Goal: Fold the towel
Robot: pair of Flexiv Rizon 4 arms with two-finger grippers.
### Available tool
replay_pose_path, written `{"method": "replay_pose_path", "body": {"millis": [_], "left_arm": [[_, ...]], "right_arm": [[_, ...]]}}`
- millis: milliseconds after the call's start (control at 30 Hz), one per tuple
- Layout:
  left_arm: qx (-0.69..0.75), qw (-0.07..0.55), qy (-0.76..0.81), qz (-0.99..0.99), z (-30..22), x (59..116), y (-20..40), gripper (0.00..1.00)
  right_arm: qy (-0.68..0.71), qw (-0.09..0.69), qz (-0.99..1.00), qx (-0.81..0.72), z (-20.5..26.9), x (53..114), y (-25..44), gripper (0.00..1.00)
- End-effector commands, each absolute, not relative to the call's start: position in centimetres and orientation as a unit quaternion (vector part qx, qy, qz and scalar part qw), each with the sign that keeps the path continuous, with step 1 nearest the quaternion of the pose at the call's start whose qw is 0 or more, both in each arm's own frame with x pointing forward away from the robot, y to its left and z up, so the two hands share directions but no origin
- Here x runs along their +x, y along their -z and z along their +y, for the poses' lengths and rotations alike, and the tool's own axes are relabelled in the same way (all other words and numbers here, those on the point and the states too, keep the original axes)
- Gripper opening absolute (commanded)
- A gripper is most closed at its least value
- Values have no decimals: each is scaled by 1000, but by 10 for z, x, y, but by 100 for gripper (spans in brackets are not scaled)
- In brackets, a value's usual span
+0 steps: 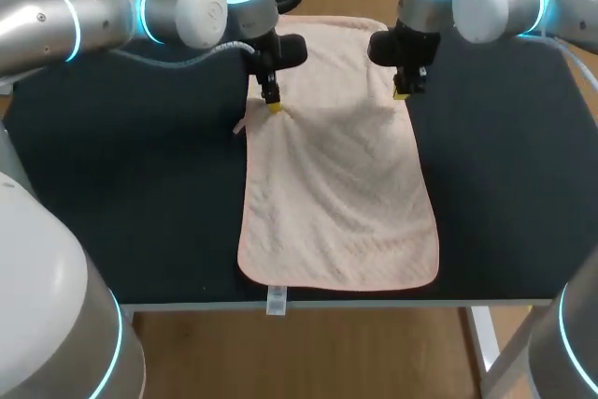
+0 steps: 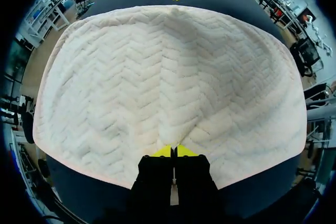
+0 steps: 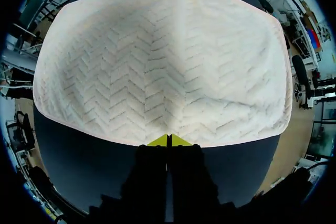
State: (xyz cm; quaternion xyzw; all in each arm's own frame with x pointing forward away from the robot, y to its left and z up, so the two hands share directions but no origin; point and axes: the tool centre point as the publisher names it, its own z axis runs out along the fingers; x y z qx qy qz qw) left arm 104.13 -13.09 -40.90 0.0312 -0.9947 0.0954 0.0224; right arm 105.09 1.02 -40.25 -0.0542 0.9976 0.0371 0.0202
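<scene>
Head view has the dark bench (image 1: 140, 212) carrying the pale pink towel (image 1: 336, 193), spread pretty much flat down the middle. Its long axis runs from our near edge out to the far one, leaning a touch to the right as it comes toward us. So the short ends point at us and away from us, and the long sides face our two arms.

Our left claw (image 1: 273, 105) is clenched on the left long edge and our right claw (image 1: 402, 92) is shut just at the right one, not holding it. They sit straight across from each other, a bit past the middle toward the far end. Both wrist views show the yellow tips pressed together with the cloth puckering in toward the left ones only, so we'd say the left claw is grasping the towel and not just resting on it.

Our guess at why: pinching both sides on one line across the width lets us lift evenly and fold across the short way without the cloth skewing.

Smallest bit: a white tag (image 1: 276, 301) hangs off the near short end, over the bench's front edge
</scene>
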Motion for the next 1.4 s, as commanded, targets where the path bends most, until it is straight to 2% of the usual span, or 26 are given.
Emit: {"method": "replay_pose_path", "body": {"millis": [33,67,500,867,933,1000,1400], "left_arm": [[26,8,-92,-995,-121,1030,388,0],[25,11,-87,-996,-121,1028,388,0],[11,14,-80,-997,-120,1027,388,0],[1,16,-81,-997,-125,1028,385,0],[-1,15,-81,-997,-126,1028,385,0],[-3,15,-82,-997,-127,1028,384,0],[-6,13,-82,-997,-129,1028,384,0]], "right_arm": [[-27,33,996,-78,8,1036,389,25],[-38,27,996,-78,9,1035,393,100],[-49,-4,998,-46,12,1041,435,100],[-36,-2,999,-40,17,1047,441,100],[-38,-4,999,-38,17,1046,442,39],[-39,-6,999,-37,16,1044,444,0],[-33,-12,999,-26,5,1030,443,0]]}}
